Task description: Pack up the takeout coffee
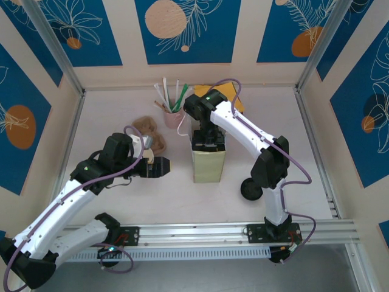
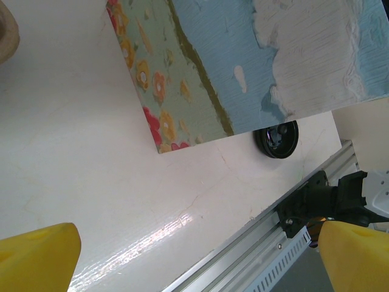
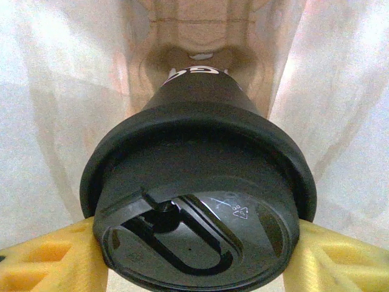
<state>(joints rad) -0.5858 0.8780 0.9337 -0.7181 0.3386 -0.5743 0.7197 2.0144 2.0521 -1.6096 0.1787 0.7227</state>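
Two yellow fingers (image 3: 55,258) of the right gripper (image 3: 197,258) clamp the takeout coffee (image 3: 200,97) between them by its black lid (image 3: 194,237), down inside the paper bag (image 3: 55,91); we see the left gripper (image 2: 197,258) spread wide, empty, that bag just ahead.

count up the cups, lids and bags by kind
cups: 2 (coffee cup, pink cup)
black lids: 2 (cup's lid, loose lid)
paper bag: 1
total: 5
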